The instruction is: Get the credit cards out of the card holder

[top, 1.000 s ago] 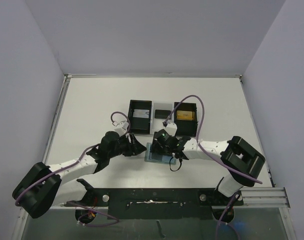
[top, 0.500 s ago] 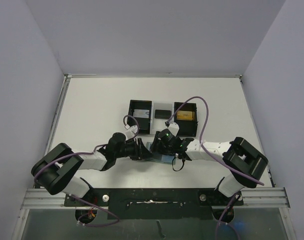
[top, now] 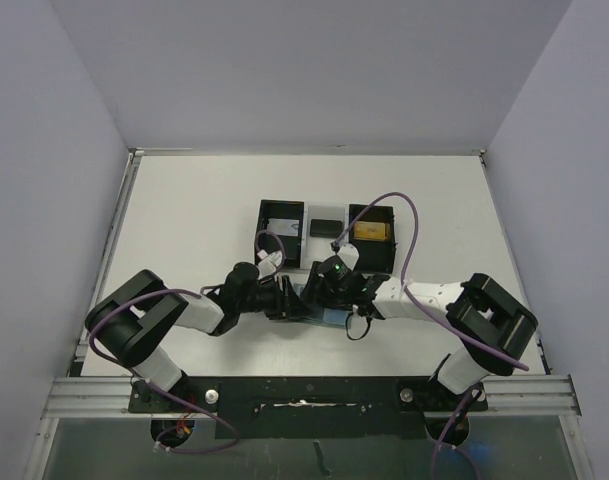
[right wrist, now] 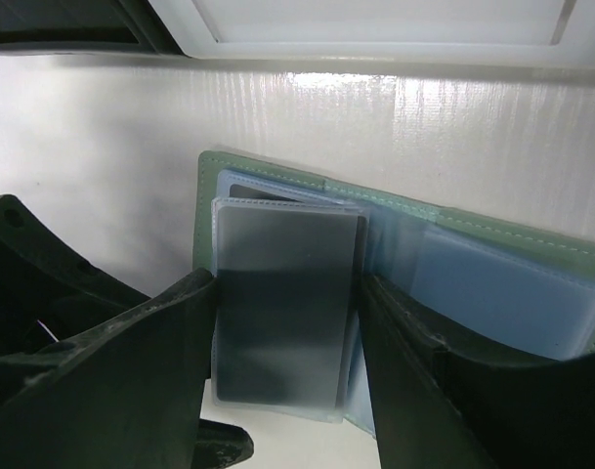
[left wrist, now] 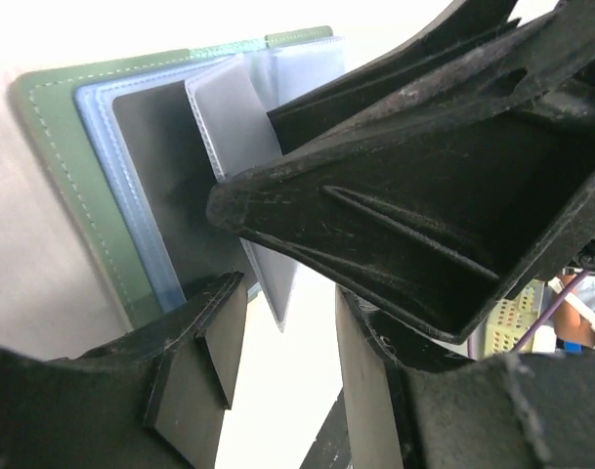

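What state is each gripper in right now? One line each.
Left gripper: open, the corner of a clear sleeve between its jaws.
Right gripper: straddling the sleeved dark card; whether it grips cannot be told.

I record a card holder (right wrist: 404,244) grey-green outside with pale stitching along its edge and pale blue within, a dark grey card (right wrist: 282,303) under a frosted clear sleeve (left wrist: 229,122), a black tray (top: 280,207) with a white middle bay (top: 327,211), purple cables (top: 387,195) and a white table (top: 184,230).

card holder (right wrist: 414,249) on table (top: 184,230), tray (top: 262,235) behind it
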Tool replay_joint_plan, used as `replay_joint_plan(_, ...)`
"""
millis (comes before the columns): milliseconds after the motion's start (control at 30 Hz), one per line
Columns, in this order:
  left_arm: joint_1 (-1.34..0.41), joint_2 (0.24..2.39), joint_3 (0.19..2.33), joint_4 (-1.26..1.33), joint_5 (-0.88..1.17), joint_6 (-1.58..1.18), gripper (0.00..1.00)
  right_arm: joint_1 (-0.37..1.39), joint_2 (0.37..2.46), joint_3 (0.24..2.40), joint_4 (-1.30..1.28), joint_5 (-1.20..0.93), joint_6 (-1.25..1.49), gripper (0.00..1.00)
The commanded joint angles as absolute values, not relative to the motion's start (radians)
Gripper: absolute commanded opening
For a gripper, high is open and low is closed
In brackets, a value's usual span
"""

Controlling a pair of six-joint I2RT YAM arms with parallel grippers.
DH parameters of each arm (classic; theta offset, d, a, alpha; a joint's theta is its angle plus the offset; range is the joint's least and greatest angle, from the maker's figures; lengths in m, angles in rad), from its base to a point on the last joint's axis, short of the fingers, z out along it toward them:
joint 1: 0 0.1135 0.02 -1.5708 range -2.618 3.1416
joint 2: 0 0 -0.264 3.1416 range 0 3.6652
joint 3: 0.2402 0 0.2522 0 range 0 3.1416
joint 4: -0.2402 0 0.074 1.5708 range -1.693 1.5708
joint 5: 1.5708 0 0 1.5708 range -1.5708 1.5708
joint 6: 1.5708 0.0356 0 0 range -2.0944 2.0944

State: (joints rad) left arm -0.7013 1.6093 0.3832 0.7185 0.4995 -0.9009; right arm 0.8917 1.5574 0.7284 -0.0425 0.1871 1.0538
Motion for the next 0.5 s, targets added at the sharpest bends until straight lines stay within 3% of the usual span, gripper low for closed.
replay_joint_plan(0,-0.705,1.607,0.457,0.825,0.572,-0.892,0.40,0.860,1.546,0.731,-0.009,0.091,0.995,0.58)
replay_joint_plan(233,-0.704,1.638,0.532,0.783,0.636,-0.848,0.40,0.767,1.386,0.738,-0.057,0.056,0.886,0.79)
replay_joint_plan(467,-0.732,1.729,0.594,0.833,0.662,-0.914,0.40,0.698,1.226,0.761,-0.290,0.250,0.886,0.86)
